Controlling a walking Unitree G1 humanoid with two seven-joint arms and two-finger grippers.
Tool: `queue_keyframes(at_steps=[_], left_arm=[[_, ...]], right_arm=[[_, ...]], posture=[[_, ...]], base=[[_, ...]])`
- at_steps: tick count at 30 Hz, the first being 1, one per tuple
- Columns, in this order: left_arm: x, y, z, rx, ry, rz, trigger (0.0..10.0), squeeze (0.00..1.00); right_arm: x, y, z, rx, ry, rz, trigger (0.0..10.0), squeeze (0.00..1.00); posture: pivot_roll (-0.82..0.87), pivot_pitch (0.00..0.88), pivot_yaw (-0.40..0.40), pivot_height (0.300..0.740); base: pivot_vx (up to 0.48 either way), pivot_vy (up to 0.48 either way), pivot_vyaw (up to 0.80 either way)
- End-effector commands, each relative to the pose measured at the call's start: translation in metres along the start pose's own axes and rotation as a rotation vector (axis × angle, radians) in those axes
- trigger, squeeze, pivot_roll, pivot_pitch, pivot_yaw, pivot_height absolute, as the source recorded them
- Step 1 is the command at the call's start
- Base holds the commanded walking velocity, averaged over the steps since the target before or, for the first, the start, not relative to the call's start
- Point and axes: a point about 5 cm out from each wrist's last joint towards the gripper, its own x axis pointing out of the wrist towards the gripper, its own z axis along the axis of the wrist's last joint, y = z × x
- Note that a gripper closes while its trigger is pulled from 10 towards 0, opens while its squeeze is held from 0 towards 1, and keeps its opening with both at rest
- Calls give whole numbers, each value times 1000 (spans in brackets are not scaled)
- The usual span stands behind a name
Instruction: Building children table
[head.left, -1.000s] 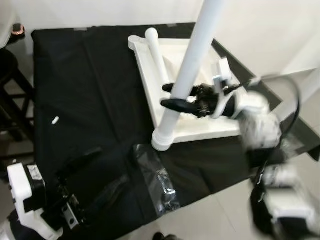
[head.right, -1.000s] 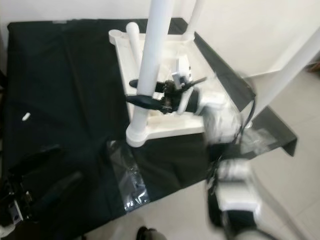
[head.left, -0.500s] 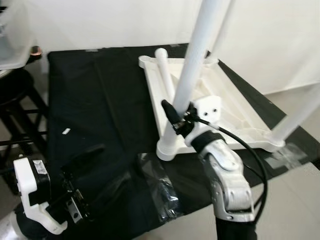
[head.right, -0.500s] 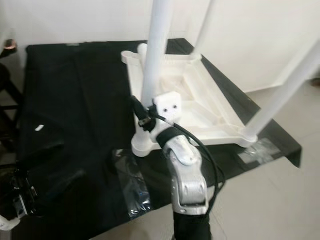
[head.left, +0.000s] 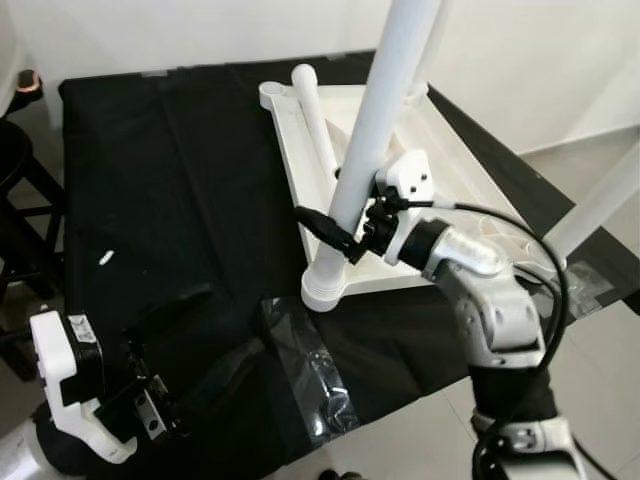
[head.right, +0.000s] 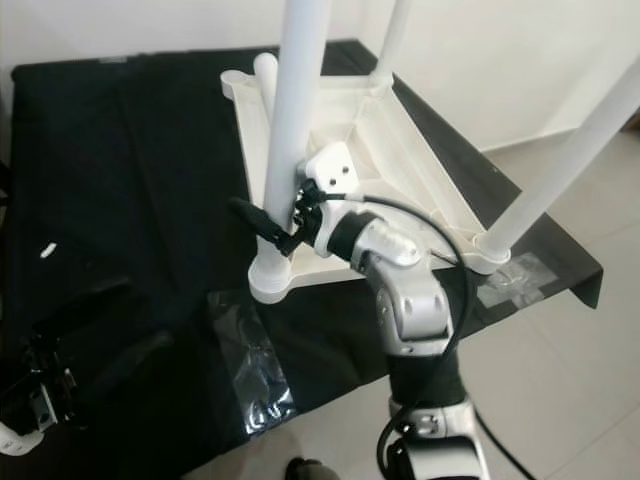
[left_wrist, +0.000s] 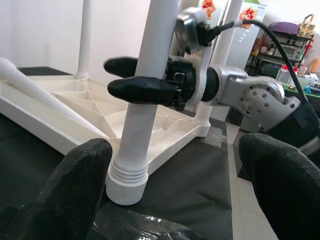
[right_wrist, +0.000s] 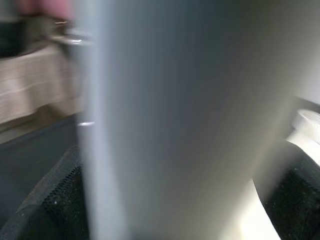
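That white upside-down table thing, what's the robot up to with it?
It is putting together a small white table, which lies upside down on a black cloth. The right gripper is open around the near leg, which stands upright in its corner socket. One loose leg lies on the tabletop. The left gripper waits open over the cloth.

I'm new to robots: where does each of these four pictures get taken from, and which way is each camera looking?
Left eye view: on the head, looking down at the upturned white table on a black cloth; right gripper around a table leg, left gripper over the cloth.
Right eye view: the head's other eye, same scene, both arms.
Left wrist view: along the left fingers, facing that leg and the right gripper.
Right wrist view: close against the leg, between its own fingers.
All four share the leg.
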Motion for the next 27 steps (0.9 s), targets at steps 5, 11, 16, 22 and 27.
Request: queue_keyframes(at_steps=[5,11,16,22,27], left_arm=[[-1,-6,2,-10,17,-14,10000,0],[-9,-11,3,-17,46,6,10000,0],[-12,-14,3,-26,59,13,10000,0],[-13,-15,3,-26,63,20,10000,0],[-13,-16,3,-26,62,23,10000,0]], right_arm=[[7,-8,-1,-47,-1,59,10000,0],[8,-37,13,16,-77,294,10000,0],[5,-53,21,88,-118,417,10000,0],[3,-53,21,134,-115,552,0,0],[4,-53,19,145,-111,598,0,0]], posture=[[177,237,-126,740],[209,265,-125,740],[223,274,-125,740],[227,273,-127,740],[224,267,-128,740]], base=[[0,0,0],[0,0,0],[0,0,0],[0,0,0],[0,0,0]])
